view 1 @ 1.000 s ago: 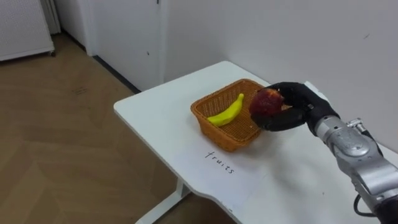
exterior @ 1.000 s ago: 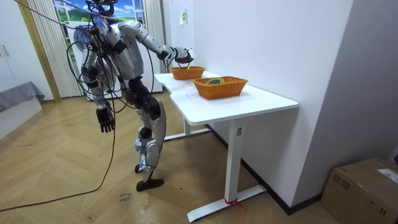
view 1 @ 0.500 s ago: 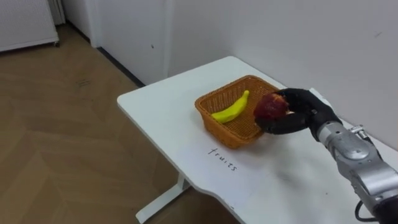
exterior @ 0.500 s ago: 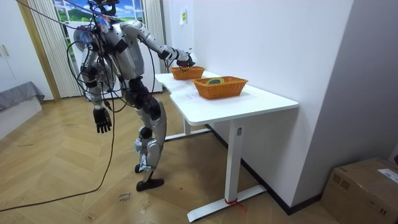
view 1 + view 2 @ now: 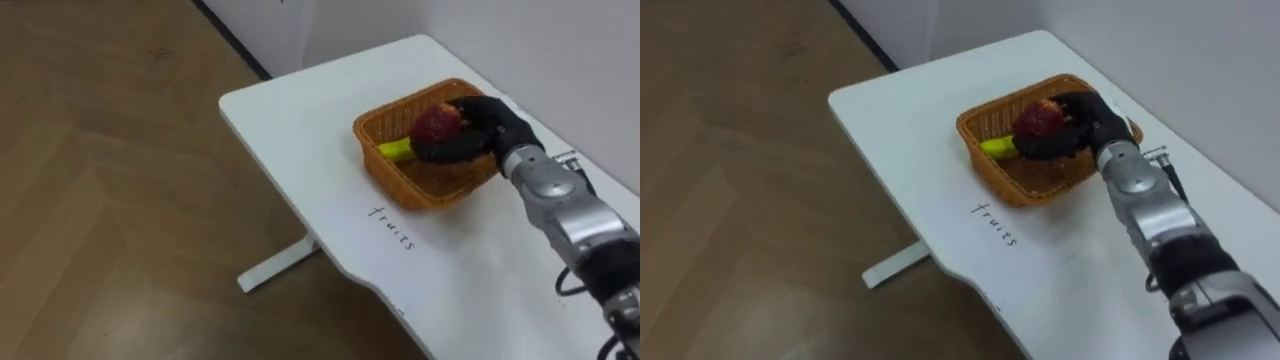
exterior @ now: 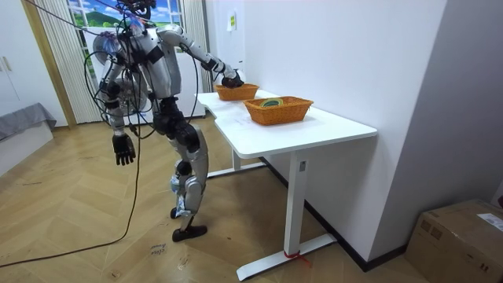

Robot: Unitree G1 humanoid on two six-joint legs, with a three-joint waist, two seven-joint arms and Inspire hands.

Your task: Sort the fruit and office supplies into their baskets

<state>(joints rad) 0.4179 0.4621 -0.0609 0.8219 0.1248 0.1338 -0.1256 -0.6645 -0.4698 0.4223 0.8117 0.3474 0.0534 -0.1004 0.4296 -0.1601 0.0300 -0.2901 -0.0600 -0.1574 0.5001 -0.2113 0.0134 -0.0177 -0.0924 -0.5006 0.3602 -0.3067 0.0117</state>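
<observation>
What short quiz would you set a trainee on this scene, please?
1. True or false: the right robot hand is shut on the red apple.
2. The banana lies: A) in the basket; B) on the floor; C) on the bare tabletop.
3. How many baskets stand on the table?
Key: 1 true; 2 A; 3 two, counting the second basket.
</observation>
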